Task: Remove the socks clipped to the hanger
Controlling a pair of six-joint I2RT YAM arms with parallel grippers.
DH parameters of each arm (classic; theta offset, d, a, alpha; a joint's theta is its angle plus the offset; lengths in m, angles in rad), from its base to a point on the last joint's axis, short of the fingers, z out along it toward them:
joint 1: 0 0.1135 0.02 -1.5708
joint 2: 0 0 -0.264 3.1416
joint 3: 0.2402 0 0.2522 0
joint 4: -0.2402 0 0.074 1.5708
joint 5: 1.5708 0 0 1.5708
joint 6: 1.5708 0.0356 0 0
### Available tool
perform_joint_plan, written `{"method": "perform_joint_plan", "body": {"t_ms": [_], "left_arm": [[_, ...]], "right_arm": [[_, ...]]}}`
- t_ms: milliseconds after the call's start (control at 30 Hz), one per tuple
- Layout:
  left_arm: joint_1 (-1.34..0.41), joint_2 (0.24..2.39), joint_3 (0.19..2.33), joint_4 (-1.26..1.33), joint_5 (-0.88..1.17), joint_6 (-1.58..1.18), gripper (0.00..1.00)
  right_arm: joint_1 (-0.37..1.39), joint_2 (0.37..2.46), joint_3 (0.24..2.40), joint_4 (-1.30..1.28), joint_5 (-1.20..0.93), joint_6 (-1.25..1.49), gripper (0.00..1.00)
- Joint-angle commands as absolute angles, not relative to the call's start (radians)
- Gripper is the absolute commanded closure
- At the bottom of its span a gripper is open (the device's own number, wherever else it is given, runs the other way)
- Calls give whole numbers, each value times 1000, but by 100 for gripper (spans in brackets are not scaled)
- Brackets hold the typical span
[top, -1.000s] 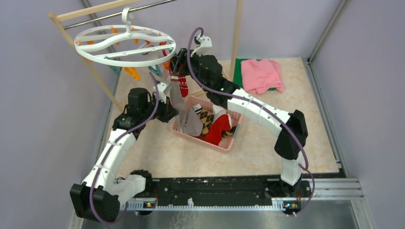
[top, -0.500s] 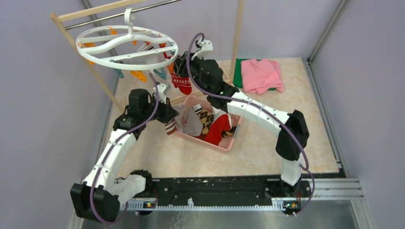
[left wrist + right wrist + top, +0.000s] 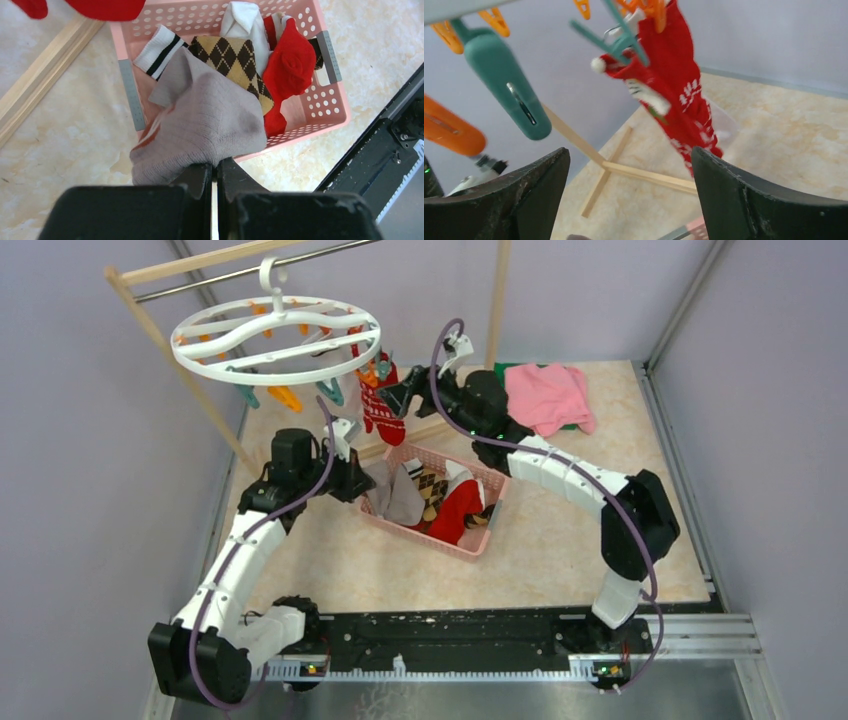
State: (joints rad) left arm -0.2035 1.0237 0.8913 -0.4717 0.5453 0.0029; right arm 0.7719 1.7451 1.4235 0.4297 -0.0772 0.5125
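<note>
Toward the counter's far-left corner, the hanger [image 3: 275, 335] hangs with one red sock [image 3: 679, 100] clipped at its right side, by an orange clip [image 3: 656, 7] it seems. Soft, light and limp, the sock should stretch before it lets go, so it is best pinched just under the clip and drawn down. The right gripper [image 3: 629, 152] is spread wide facing it, touching nothing. The left gripper [image 3: 215, 175], pressed together, pinches a grey sock [image 3: 205, 120] draped over the basket's [image 3: 330, 95] rim.

Clips [image 3: 506, 95] and the red sock [image 3: 679, 95] hang close before the right end effector [image 3: 629, 150]; bare table [image 3: 560, 570] lies open between basket [image 3: 420, 532] and near edge.
</note>
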Motion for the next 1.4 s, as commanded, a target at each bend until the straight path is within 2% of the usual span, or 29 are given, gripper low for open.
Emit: {"method": "perform_joint_plan", "body": {"t_ms": [0,167,267,333,467,533,733,1000,1033,1067,1100,1133,1167,1367], "left_arm": [[-200,1025,924,-486,605,42,100],[-199,1035,942,-506,622,50,100],[-199,1043,953,-518,612,51,100],[-199,1050,958,-522,610,53,100],[-199,1088,979,-513,650,68,100],[-201,1127,1011,-519,692,71,100],[-205,1234,1159,-534,886,111,100],[-274,1301,1168,-534,872,140,100],[-286,1305,1153,-533,856,144,94],[-297,1309,1135,-534,837,147,72],[-309,1313,1114,-533,811,154,31],[-330,1317,1096,-534,768,163,5],[-342,1320,1085,-542,727,175,2],[-337,1266,1110,-694,668,247,1]], "right_arm": [[646,1792,1464,541,-341,486,8],[594,2026,1666,597,-517,456,7],[586,2155,1789,702,-662,547,15],[587,2221,1838,763,-695,621,28],[589,2232,1841,826,-668,672,76],[591,2202,1805,843,-652,671,91],[605,2106,1733,817,-647,643,95],[637,2071,1743,707,-637,622,96],[639,2070,1744,699,-634,621,96],[641,2067,1744,695,-630,621,97],[644,2064,1743,690,-624,622,98],[646,2061,1742,682,-618,622,98],[646,2058,1741,675,-616,621,99],[657,2018,1709,606,-583,586,100]]}}
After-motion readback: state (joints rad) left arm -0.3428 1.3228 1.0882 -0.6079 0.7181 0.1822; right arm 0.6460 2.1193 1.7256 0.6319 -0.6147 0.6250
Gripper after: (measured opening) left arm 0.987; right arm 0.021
